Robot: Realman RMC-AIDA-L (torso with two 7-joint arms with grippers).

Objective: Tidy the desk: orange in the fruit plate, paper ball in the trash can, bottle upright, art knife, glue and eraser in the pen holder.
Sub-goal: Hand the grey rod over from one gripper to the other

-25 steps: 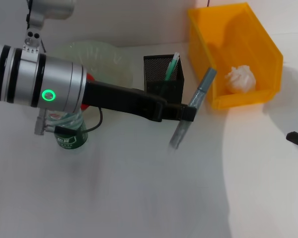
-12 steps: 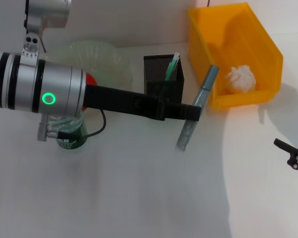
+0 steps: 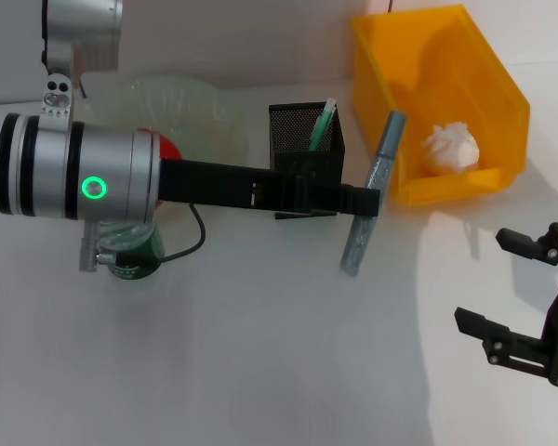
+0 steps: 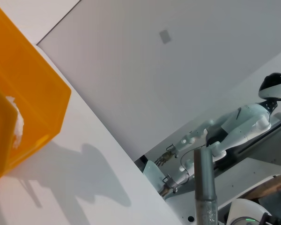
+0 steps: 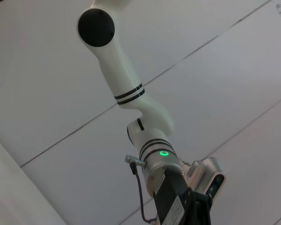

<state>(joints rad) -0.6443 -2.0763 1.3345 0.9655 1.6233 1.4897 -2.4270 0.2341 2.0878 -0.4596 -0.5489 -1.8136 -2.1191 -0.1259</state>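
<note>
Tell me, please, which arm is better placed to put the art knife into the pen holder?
Left. The left gripper already holds the art knife right beside the pen holder. The right gripper is open and farther off, in front of the orange bin.

You have a white tabletop (image 3: 260, 353) in front of you. At the back right stands an orange bin (image 3: 446, 93), just beside a black mesh pen holder (image 3: 302, 153) near the back centre. To the left rests a clear fruit plate (image 3: 186, 111), and in front of it a green bottle (image 3: 130, 255) stands upright.
</note>
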